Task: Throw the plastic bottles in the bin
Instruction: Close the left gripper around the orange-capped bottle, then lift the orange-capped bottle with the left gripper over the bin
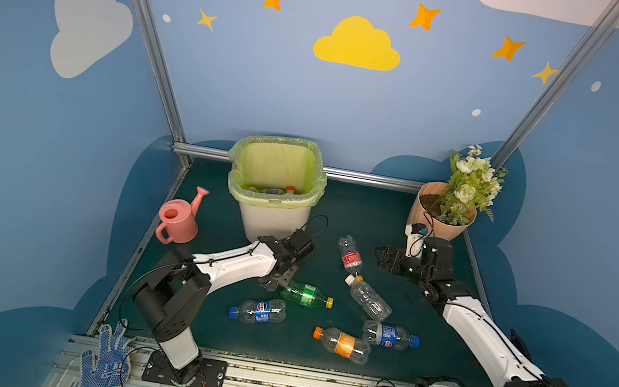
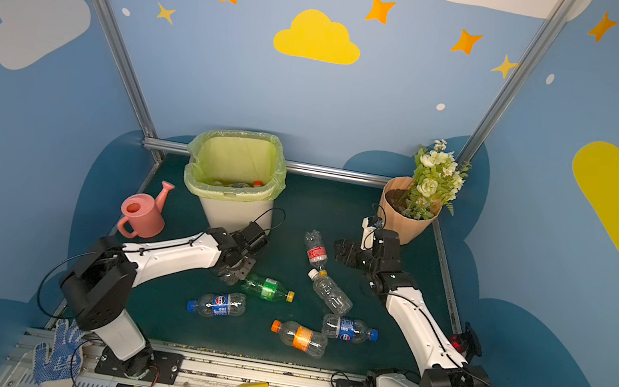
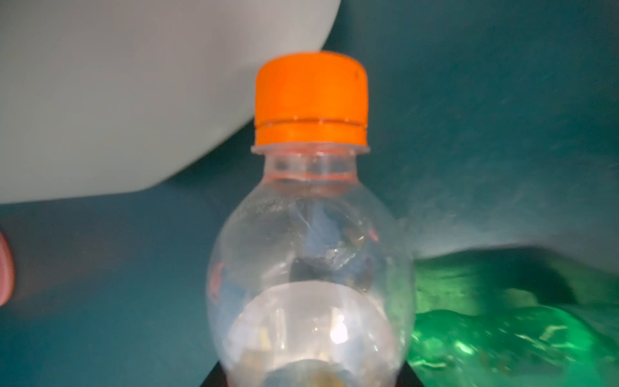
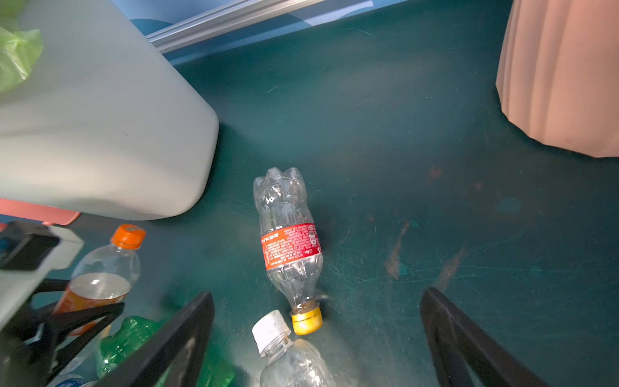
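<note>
My left gripper (image 1: 282, 278) is clamped on an orange-capped bottle (image 3: 311, 254) mid-worktop, its cap pointing at the bin (image 1: 273, 224) just beyond, toward the back edge, while my right gripper (image 1: 383, 258) hangs apart, farther off.

Dark green tabletop (image 1: 338, 216) under white bin (image 1: 274, 220), pink watering can (image 1: 177, 220), peach flowerpot (image 1: 419, 212), scattered plastic bottles (image 1: 306, 294).

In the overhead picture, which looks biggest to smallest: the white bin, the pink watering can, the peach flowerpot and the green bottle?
Bin, clearly largest.
Flowerpot and watering can look about alike; the pot stands farther back, so I won't rank them.
Green bottle, smallest.
</note>
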Motion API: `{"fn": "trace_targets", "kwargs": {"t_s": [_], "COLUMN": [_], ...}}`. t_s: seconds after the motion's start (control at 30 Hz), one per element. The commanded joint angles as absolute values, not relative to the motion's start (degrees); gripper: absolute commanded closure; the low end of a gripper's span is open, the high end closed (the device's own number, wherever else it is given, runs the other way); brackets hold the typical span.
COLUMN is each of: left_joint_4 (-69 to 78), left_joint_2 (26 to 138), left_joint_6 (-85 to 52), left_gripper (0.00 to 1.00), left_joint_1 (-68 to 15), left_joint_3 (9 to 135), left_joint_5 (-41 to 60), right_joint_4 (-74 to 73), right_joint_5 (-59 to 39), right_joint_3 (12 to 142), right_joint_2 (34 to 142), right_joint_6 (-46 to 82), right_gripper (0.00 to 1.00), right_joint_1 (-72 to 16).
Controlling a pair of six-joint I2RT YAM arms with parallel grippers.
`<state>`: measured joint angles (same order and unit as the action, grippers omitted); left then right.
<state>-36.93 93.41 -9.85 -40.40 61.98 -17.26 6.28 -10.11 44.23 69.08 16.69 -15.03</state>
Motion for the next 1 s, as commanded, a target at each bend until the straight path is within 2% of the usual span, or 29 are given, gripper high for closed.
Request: {"fn": "trace_targets", "kwargs": {"t_s": [0.0,0.2,0.7,0.97], "left_joint_4": [-36.04,-30.94,-5.70,8.46], "left_joint_2": [90.54,82.39,51.05,46.49], "left_joint_6": [-7.95,-4.38,13.54,29.57], "left_gripper": [0.57,0.57,0.58,0.56], "left_joint_1": [-41.68,-45.44,-50.58,-50.45], "left_joint_3": [62.07,59.14,52.20,58.39], "left_joint_5": [-20.05,-21.65,-19.82,-20.68], "right_joint_4": [6.03,6.15,5.94,6.24], "right_joint_5": [-10.28,-9.93,-10.42,-10.48], "right_joint_3": [43.77,43.09,42.36,42.16], "right_joint_2": [68.32,67.24,66.12,65.04], "right_joint_6": [16.51,16.35,16.52,16.29], "right_gripper": [0.04,0.04,0.05,0.05], "right_joint_1": [-14.67,-14.38,-13.88,-13.60]}}
